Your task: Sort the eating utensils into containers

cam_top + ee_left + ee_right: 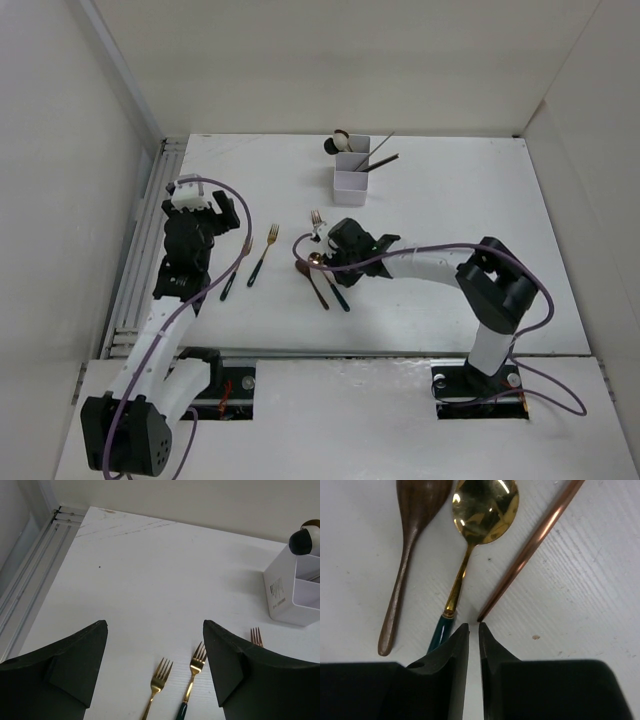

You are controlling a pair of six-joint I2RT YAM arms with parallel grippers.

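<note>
My right gripper (473, 626) is shut with a hairline gap and holds nothing. Its tips rest low over the table, at the end of the copper fork's handle (535, 540) and beside a gold spoon (485, 510) with a dark green handle. A brown spoon (410, 540) lies to the left of that. In the top view this gripper (328, 255) is at mid-table. My left gripper (155, 630) is open and empty above two gold forks (159, 680) (195, 665). The white organizer (352, 180) at the back holds a black spoon (332, 145) and grey chopsticks (380, 160).
A metal rail (145, 250) runs along the table's left edge beside the left arm. White walls enclose the table on three sides. The copper fork's tines (256, 636) show by the left gripper's right finger.
</note>
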